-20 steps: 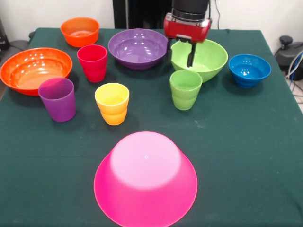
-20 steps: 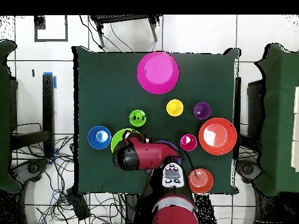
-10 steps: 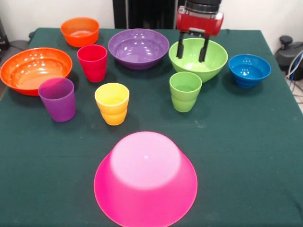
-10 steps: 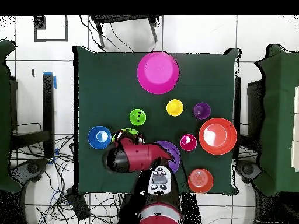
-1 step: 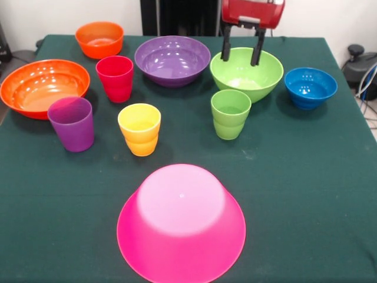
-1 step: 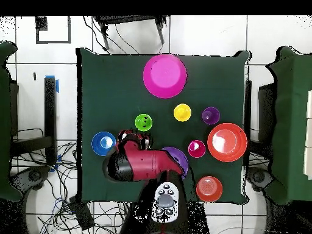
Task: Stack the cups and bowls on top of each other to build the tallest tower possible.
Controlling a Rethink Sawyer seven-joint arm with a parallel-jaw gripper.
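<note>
My gripper (image 5: 240, 60) hangs open and empty over the far rim of the light green bowl (image 5: 247, 78). The upturned pink bowl (image 5: 181, 221) sits alone at the front with nothing on it. Behind it stand the green cup (image 5: 230, 112), yellow cup (image 5: 139, 128), purple cup (image 5: 71, 122) and red cup (image 5: 115, 78). Along the back lie the purple bowl (image 5: 172, 59), small orange bowl (image 5: 99, 38), large orange bowl (image 5: 42, 85) and blue bowl (image 5: 310, 86). In the overhead view the arm (image 6: 137, 164) hides most of the green bowl; the pink bowl (image 6: 164, 75) shows there.
All pieces stand apart on the dark green tablecloth (image 5: 294, 177). Cables and chairs surround the table (image 6: 97, 73) on the floor.
The gripper has risen and shifted right in the front view, from low between the purple and green bowls to higher above the green bowl's far rim. Only the green cup and light green bowl have moved slightly.
</note>
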